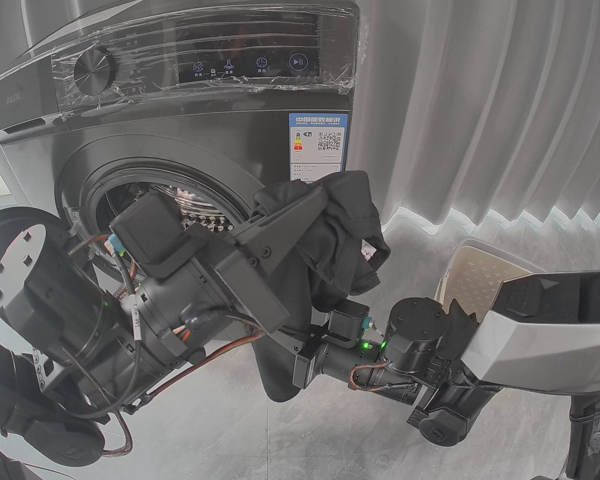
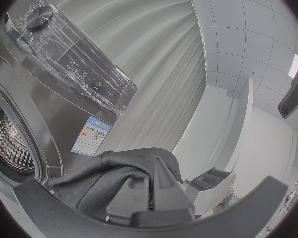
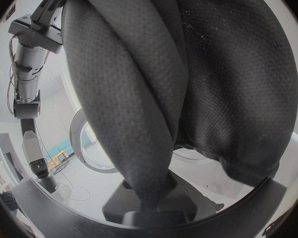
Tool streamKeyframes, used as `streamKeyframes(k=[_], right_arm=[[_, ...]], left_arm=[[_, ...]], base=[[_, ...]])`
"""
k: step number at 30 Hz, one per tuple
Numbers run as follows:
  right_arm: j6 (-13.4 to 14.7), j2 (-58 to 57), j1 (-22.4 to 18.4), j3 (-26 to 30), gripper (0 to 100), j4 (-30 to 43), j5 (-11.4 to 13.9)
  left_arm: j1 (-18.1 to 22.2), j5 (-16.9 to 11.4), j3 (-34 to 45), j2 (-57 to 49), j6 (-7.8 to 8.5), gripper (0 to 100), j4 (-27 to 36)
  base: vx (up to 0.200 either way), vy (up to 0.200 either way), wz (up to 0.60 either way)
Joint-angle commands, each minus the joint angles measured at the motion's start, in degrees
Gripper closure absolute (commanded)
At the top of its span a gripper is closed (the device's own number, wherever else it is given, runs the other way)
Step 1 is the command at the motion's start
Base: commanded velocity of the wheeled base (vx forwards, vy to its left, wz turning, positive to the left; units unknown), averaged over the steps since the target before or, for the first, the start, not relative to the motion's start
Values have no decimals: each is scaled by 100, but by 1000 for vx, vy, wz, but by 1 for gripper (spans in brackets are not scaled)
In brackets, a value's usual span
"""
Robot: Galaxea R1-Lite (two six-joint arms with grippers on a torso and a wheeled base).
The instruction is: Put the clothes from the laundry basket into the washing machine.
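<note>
A black garment (image 1: 343,235) hangs in the air in front of the grey washing machine (image 1: 200,135), just right of its open drum (image 1: 160,201). My left gripper (image 1: 313,201) is shut on the garment's upper folds (image 2: 116,172), its fingers (image 2: 165,185) pinching the cloth. My right gripper (image 1: 283,358) sits lower and is shut on the part that hangs down (image 3: 188,83), with its fingers (image 3: 175,195) closed around a bunched fold. The white laundry basket (image 1: 477,271) stands on the floor to the right, partly hidden behind my right arm.
A white curtain (image 1: 487,101) hangs behind and to the right of the machine. Pale grey floor (image 1: 313,435) lies below the arms. The perforated drum wall (image 2: 6,142) shows inside the opening. My left arm's bulk covers the lower left of the machine's front.
</note>
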Motion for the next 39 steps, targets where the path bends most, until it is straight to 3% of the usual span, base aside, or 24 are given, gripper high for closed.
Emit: streamKeyframes(k=[1, 7, 8, 15, 24, 30, 36, 37, 39], right_arm=[[-8, -290, 24, 383, 100, -14, 1], [-16, -1107, 226, 1368, 100, -14, 18], [-25, -1441, 314, 1728, 100, -5, 27], [-95, -2601, 587, 2633, 100, 12, 54], [-148, -3093, 499, 2783, 100, 21, 229], [-148, -3102, 420, 2800, 100, 12, 247], [-139, -3085, 411, 2774, 100, 12, 247], [-139, -3085, 411, 2765, 100, 12, 256], [-139, -3076, 393, 2747, 100, 12, 256]], left_arm=[[82, 7, -3, 107, -6, 100, -19], [311, -1, -3, 204, 3, 100, -37], [363, -1, 6, 221, -6, 100, -37], [645, 51, 32, 546, 3, 100, -45], [715, 192, 120, 1065, 38, 100, -379], [803, 280, 120, 1364, 293, 100, -388], [812, 245, 173, 1302, 266, 100, -397], [812, 236, 190, 1293, 266, 0, -397], [856, 236, 199, 1285, 275, 0, -397]], base=[[0, 0, 0], [0, 0, 0], [0, 0, 0], [0, 0, 0], [0, 0, 0], [0, 0, 0], [0, 0, 0], [0, 0, 0], [0, 0, 0]])
